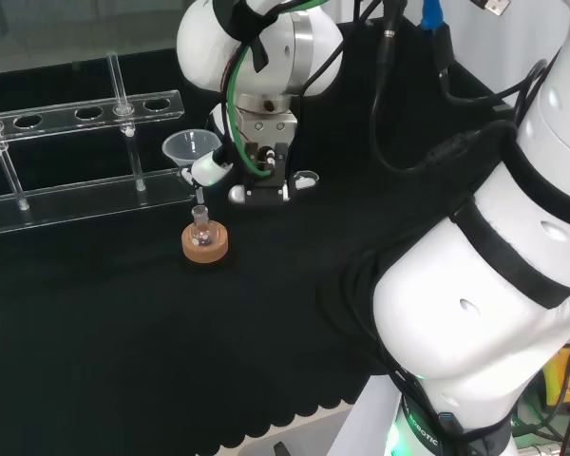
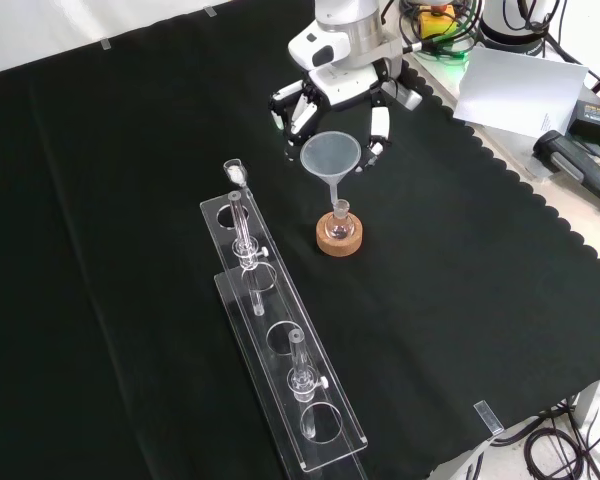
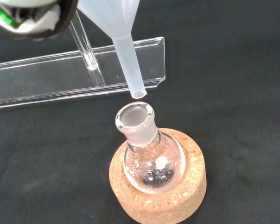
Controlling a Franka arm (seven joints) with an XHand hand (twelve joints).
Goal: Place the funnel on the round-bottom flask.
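Holding the funnel [image 2: 331, 158] by its cone, fingers pinched around it, the hand [image 2: 340, 95] has the stem tip hanging just above the flask [image 3: 151, 156], which sits upright in its cork ring [image 3: 158, 196] beside the clear rack [image 2: 280, 340]. In the wrist view the tip looks slightly off the mouth, so I would centre it first, then lower straight and let go only once the cone rests on the neck.

The arm is reaching out over the bench [image 2: 130, 150] with its wrist pointing down, and the hand [image 2: 335, 95] is hanging just above the cork ring [image 2: 338, 238]. Its fingers [image 2: 378, 130] are curling in around the funnel [image 2: 331, 158], pinching it at the cone so the stem is pointing downward.
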